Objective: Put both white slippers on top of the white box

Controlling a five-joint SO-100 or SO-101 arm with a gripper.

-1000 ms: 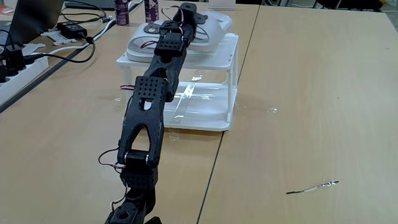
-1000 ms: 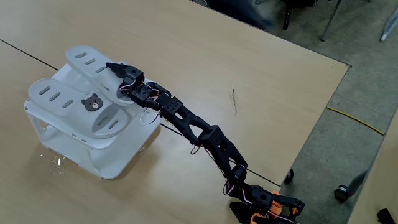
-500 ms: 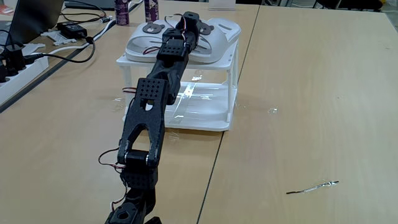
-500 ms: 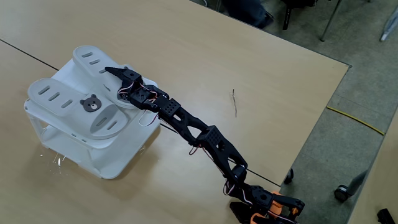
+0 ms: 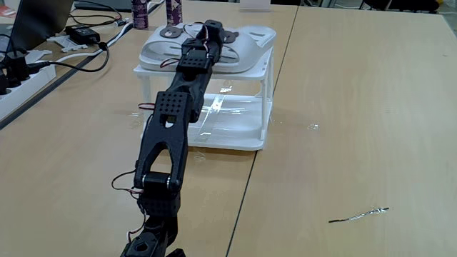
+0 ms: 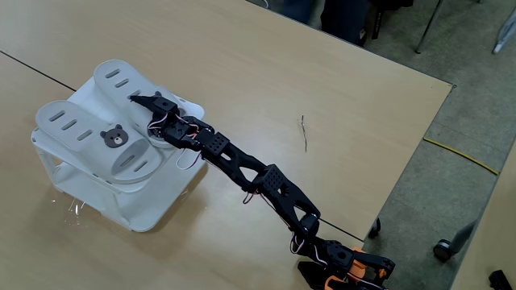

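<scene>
At frame upper left, the black pincer (image 6: pixel 139 101) rests on the far off-white rubber slipper (image 6: pixel 121 80) atop the white plastic rack (image 6: pixel 153 201); jaw opening indeterminate.

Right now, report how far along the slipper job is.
Done: both white slippers lie side by side on the white box, one showing its bear badge. In hand: the gripper sits over the farther slipper's strap; whether it grips, I cannot tell. Left: likely just letting go and backing the arm off the box.
</scene>
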